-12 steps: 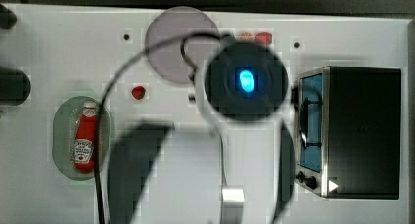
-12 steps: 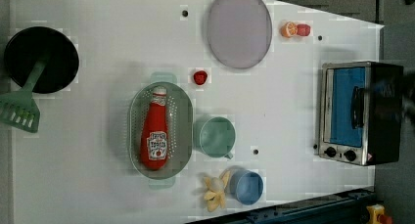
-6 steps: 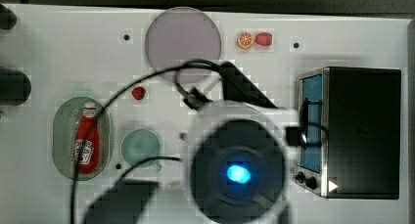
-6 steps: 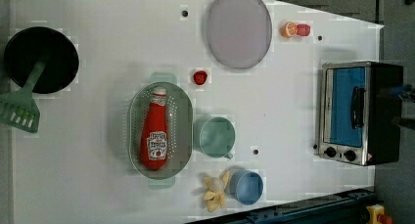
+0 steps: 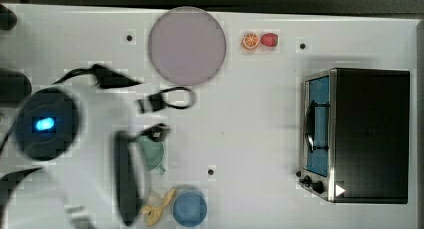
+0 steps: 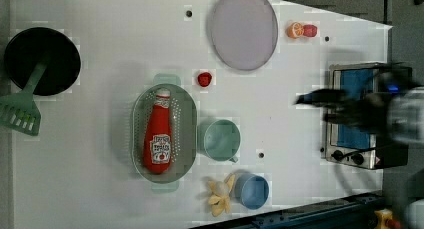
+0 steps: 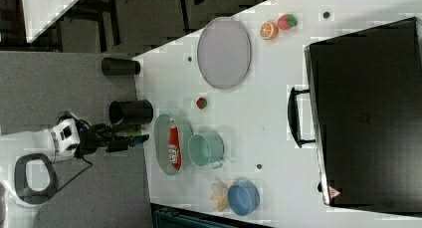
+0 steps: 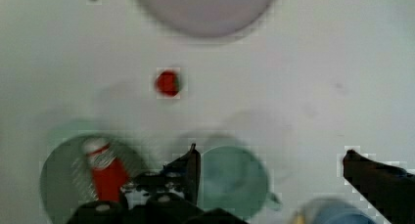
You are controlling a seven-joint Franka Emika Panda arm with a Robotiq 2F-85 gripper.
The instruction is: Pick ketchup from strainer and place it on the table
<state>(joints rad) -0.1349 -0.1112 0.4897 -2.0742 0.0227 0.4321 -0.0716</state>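
The ketchup (image 6: 159, 135), a red bottle with a white cap and label, lies lengthwise in the mint-green strainer (image 6: 186, 114) on the white table (image 6: 100, 49). Both are also in the right view, ketchup (image 7: 174, 144) inside strainer (image 7: 160, 126). In the wrist view my gripper (image 8: 270, 153) is open, its two dark fingers (image 8: 190, 168) wide apart with nothing held. It hangs well above the table, with the ketchup (image 8: 105, 174) and strainer (image 8: 56, 177) off to one side below it. In the top view my arm (image 5: 47, 124) covers the strainer.
A green mug (image 6: 219, 140) stands right beside the strainer, with a blue cup (image 6: 251, 191) and a banana (image 6: 220, 194) near it. A strawberry (image 6: 204, 79), a lilac plate (image 6: 243, 29), a toaster oven (image 5: 360, 134), a black pan (image 6: 40, 59) and a green spatula (image 6: 20, 116) are also on the table.
In the top view my arm has swung from the middle of the table to the top view's left. Its blurred shape has entered the left view over the oven. The ketchup has not moved.
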